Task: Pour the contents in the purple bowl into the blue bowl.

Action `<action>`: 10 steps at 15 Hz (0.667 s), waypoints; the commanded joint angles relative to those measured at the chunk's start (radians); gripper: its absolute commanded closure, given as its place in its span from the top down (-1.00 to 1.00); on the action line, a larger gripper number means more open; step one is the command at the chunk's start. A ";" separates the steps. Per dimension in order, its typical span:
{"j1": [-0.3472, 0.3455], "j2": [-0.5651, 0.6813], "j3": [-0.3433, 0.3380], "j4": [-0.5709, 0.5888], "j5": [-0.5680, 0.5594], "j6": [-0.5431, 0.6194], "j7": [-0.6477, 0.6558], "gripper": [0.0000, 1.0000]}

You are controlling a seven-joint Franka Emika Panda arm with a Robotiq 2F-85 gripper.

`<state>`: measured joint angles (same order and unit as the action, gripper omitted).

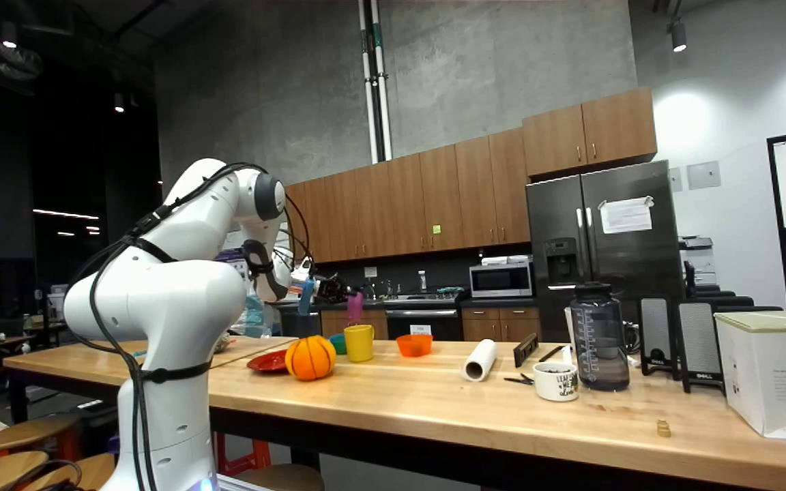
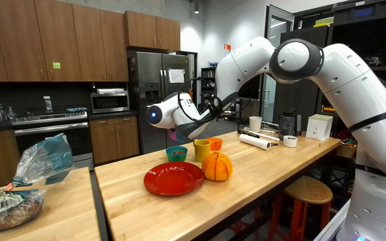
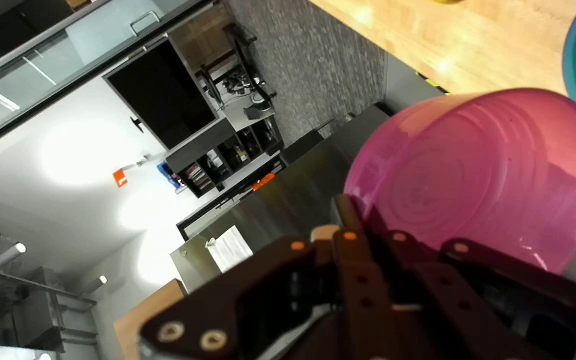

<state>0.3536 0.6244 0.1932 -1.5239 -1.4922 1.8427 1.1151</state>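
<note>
Our hand [image 3: 360, 220] has its fingers brought tightly together on the rim of the purple bowl [image 3: 478, 175], and by that pinch the bowl hangs in the air, higher than the desk [image 2: 159, 214], tipped well over onto its side. Looking into it from the wrist, we make out a couple of dark specks [image 3: 510, 160] on its inner wall. The blue bowl [image 2: 176, 158], closer to teal in our eyes, stands upright on the desk, lower than the purple one and near it, with brownish bits [image 2: 178, 152] inside; whether the purple bowl is squarely over it, we cannot tell.

In an exterior view we find a yellow mug [image 2: 202, 151] just to the right of the blue bowl, and an orange bowl [image 2: 215, 144] beyond the mug. A red plate [image 2: 172, 180] lies on the near side, with an orange ball [image 2: 217, 166] marked by dark lines just beside it on the right. Farther right we see a white roll [image 2: 255, 141], then a white cup [image 2: 290, 142], and a dark bottle [image 2: 287, 125] just beyond the cup.
</note>
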 commanded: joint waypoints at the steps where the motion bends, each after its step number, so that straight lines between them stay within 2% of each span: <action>1: -0.023 -0.051 0.023 -0.036 0.117 0.030 -0.031 -0.98; 7: -0.060 -0.129 0.009 -0.026 0.279 0.106 -0.031 -0.98; 10: -0.111 -0.167 0.000 -0.005 0.422 0.164 -0.077 -0.98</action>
<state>0.2983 0.5166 0.1961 -1.5186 -1.1892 1.9416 1.0979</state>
